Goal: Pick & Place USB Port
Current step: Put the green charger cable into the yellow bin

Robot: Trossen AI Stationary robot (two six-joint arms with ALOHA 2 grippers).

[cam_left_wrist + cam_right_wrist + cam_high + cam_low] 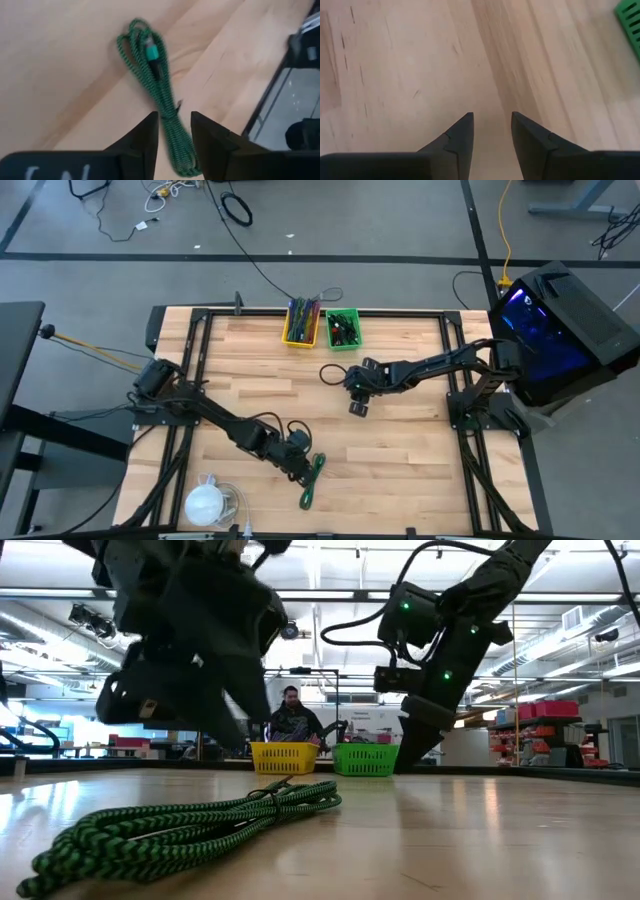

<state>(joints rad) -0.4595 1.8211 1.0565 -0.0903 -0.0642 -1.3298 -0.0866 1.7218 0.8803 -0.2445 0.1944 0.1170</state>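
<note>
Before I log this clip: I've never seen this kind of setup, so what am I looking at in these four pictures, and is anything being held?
Two dark robot arms work at a wooden table. One picture looks straight down on it, one looks level across the tabletop, and two come from cameras on the arms' wrists.

The left gripper is open, just above a bundled green braided cable near the table's front edge. The right gripper is open over bare wood near the middle. Nothing is held.

A yellow basket and a green basket of small items sit at the back edge. A white object lies at the front left corner. A person is in the room behind.
</note>
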